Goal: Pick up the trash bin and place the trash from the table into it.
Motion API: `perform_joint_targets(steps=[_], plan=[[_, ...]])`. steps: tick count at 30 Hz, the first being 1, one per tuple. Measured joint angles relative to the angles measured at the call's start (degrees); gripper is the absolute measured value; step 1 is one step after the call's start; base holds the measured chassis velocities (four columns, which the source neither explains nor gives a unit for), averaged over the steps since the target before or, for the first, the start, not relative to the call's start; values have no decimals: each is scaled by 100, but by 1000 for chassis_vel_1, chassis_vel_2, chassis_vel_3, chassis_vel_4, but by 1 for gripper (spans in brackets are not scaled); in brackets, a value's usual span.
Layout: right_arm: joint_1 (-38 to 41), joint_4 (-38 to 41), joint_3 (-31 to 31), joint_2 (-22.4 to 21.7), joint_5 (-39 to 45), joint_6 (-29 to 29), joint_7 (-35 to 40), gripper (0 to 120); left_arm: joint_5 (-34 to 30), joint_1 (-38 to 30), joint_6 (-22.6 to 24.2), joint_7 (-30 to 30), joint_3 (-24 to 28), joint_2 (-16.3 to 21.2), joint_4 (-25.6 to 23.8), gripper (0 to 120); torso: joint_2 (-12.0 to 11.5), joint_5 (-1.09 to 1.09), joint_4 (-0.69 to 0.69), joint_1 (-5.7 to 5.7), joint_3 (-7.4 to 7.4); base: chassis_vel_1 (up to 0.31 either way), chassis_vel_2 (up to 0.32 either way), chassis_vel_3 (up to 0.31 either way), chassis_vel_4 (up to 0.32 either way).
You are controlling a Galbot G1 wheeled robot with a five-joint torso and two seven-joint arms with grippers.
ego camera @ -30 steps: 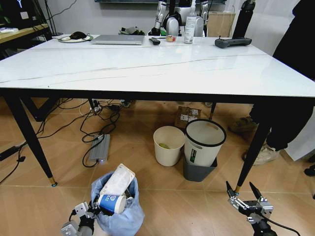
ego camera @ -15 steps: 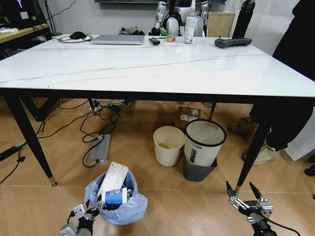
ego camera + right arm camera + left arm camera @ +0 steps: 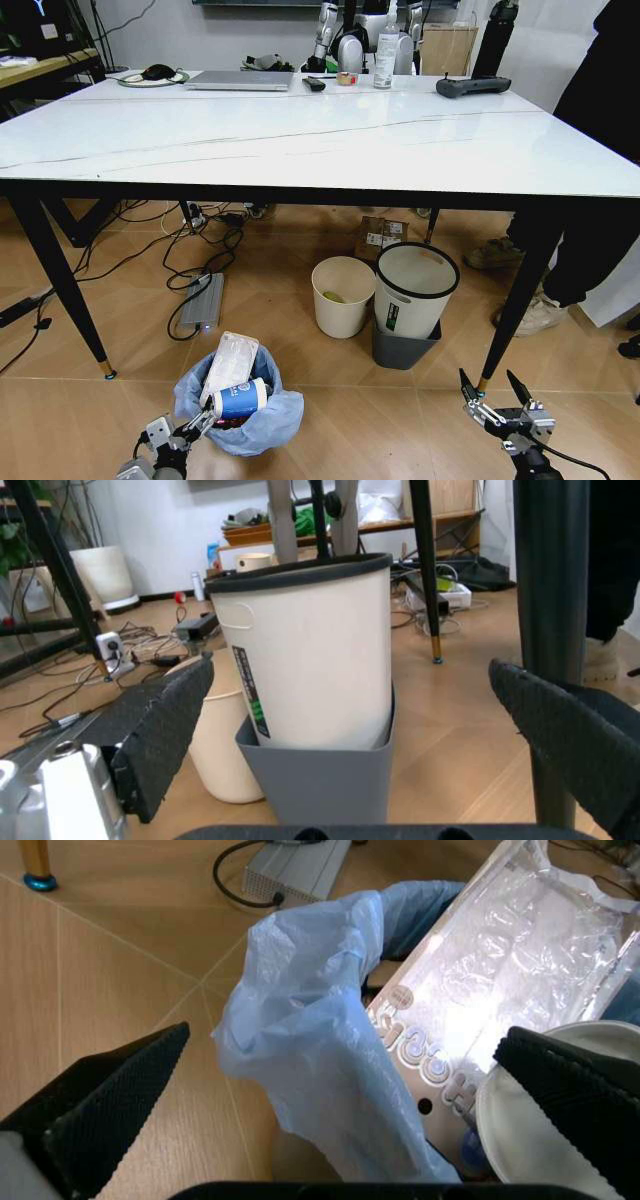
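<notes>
Trash bin [image 3: 240,412] lower, left hand [image 3: 190,432] spread.

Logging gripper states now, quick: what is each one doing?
Left gripper: open, beside the trash bin on the floor, holding nothing.
Right gripper: open, empty, low near the table leg.

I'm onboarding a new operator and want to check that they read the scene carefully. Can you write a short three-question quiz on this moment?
1. True or false: the trash bin stands on the table.
2. Which item pokes out of the blue bag beside the clear plastic pack? A) a laptop B) a blue-white paper cup C) a remote
3. Fill in: the right gripper hangs low near a table leg with its jaws ____.

Key:
1. False; it is on the floor, by the left gripper, whose jaws are open.
2. B, the paper cup.
3. Open.
</notes>
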Motion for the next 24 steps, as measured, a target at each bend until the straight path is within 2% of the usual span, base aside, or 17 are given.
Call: perform_joint_targets(steps=[8,15,24], plan=[[0,0,0,0,0,0,0,100,53,90,-1,-7,-26,6,-102,112,0,0,0,0,0,0,0,0,0],[0,0,0,0,0,0,0,100,159,127,-53,-30,-151,50,-140,101,0,0,0,0,0,0,0,0,0],[0,0,0,0,0,0,0,100,317,171,-226,-66,-256,58,-247,100,0,0,0,0,0,0,0,0,0]])
